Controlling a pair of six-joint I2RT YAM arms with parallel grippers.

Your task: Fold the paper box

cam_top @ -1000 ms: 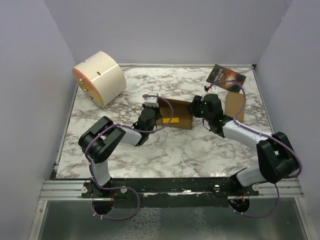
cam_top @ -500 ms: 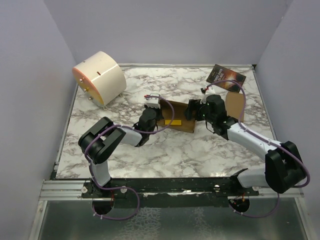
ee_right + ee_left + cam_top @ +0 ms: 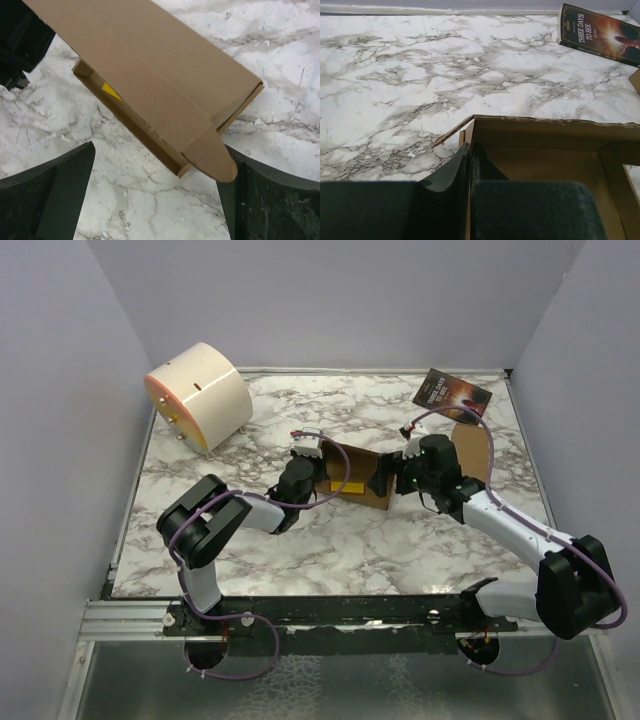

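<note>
In the top external view, the paper box (image 3: 352,476) is seen lying near the middle of the marble table (image 3: 400,550), between the two arms. Its left end wall is pinched by the left gripper (image 3: 312,456); in the left wrist view the fingers are pressed together on that thin wall, and an open tray with standing sides is shown beyond them. The right gripper (image 3: 393,472) is placed just beside the box's right end, its jaws spread wide and nothing held between them. In the right wrist view a long panel ending in a rounded tab is seen jutting out between the spread fingers, untucked, with a yellow patch visible inside the box.

The task is judged to be partly done: the base and walls are raised, but the lid panel and its tab are not yet closed and tucked. A dark booklet (image 3: 453,395) and a smaller cardboard piece (image 3: 470,445) are left near the far right corner.
</note>
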